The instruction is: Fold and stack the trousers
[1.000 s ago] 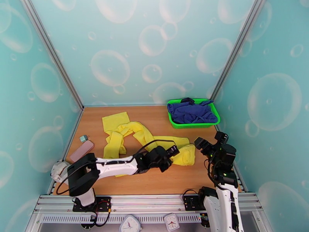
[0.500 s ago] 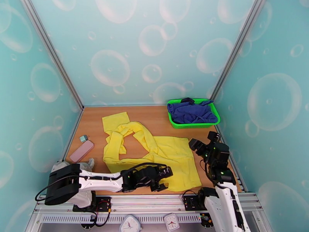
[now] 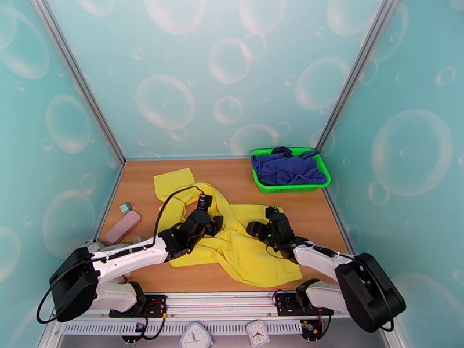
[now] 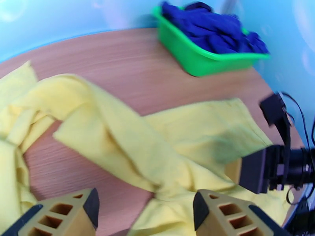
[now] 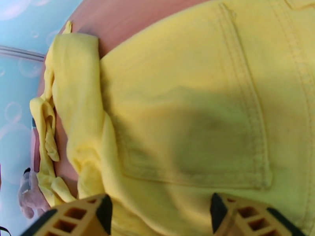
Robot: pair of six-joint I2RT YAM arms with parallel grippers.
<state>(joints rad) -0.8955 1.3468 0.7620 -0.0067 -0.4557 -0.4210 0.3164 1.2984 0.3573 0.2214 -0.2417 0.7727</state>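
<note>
The bright yellow trousers point(image 3: 255, 250) lie spread and rumpled on the wooden table point(image 3: 238, 175), seat part toward the near edge, legs twisting away to the back left. My left gripper point(image 3: 213, 223) hovers low over the crossing legs. In the left wrist view it point(image 4: 143, 211) is open, with trousers point(image 4: 157, 134) fabric below the gap. My right gripper point(image 3: 255, 228) reaches in from the right over the seat. The right wrist view has it point(image 5: 159, 217) open just above a back pocket of the trousers point(image 5: 189, 126). The two grippers face each other, close but apart.
A green basket point(image 3: 264, 184) holding a dark blue garment point(image 3: 287, 167) stands at the back right. A pink flat object point(image 3: 123, 226) and a small teal item point(image 3: 124, 208) lie at the left edge. The left wrist view also takes in the basket point(image 4: 204, 61) and the right gripper point(image 4: 275, 166).
My left gripper pulled the trousers' seat toward the near edge, let go and opened, then moved back to the middle. The right arm swung down from its raised pose onto the seat.
</note>
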